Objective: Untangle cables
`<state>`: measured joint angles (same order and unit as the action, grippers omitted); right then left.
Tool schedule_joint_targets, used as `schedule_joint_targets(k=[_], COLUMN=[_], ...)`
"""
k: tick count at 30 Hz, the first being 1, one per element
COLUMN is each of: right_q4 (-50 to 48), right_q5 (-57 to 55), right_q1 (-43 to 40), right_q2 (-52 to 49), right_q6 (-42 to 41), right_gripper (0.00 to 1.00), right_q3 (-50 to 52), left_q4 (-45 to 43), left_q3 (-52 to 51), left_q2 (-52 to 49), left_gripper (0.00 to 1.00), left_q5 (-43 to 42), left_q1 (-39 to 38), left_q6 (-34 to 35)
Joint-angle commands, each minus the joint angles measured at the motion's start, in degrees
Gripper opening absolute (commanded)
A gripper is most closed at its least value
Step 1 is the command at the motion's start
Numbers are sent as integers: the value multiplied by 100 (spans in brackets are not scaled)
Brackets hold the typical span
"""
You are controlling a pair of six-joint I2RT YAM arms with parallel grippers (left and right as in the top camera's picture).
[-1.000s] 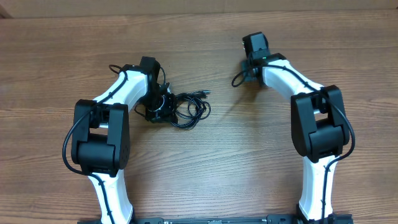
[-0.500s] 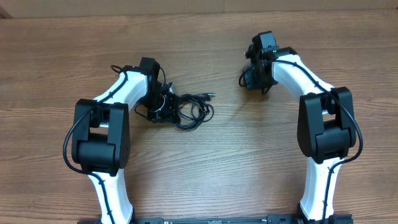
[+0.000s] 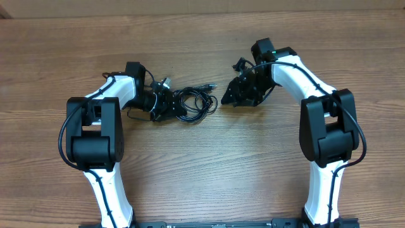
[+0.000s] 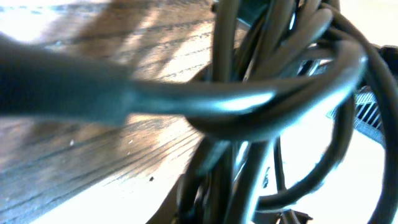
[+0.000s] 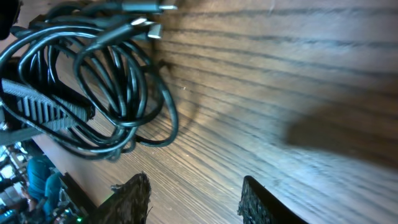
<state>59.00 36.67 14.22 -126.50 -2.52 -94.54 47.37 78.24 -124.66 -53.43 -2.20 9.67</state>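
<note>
Overhead: wooden table (image 3: 202, 171), cables (image 3: 196, 105) bunched at left gripper (image 3: 168, 104), grip unclear behind loops; right gripper (image 3: 227, 99) spread.

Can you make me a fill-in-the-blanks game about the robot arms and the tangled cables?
1. The cables are the color ____.
2. They lie on a table made of ____.
3. The gripper holding the bundle is the robot's ____ one.
4. The right gripper has its jaws ____, with nothing between them.
Missing words: black, wood, left, open.
</note>
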Motion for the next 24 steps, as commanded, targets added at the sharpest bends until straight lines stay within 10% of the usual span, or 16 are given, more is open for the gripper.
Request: schedule_joint_targets(k=[1, 10, 14, 24], right_q4=[9, 26, -85, -651], right_q5=[-107, -105, -105, -105], right_q1=[122, 94, 83, 83], right_q2=[90, 90, 90, 92], right_q6=[-369, -367, -367, -367], right_gripper=[49, 60, 100, 100], right_q3=[-24, -24, -24, -24], left_q4=[243, 2411, 2942, 2297], left_q3=[46, 1759, 2498, 2643], left_q2=[-46, 98, 111, 101], left_gripper=[29, 34, 36, 55], left_q5=[70, 2761, 2964, 3670], left_q1=[39, 118, 33, -651], left_q6=[90, 85, 87, 107])
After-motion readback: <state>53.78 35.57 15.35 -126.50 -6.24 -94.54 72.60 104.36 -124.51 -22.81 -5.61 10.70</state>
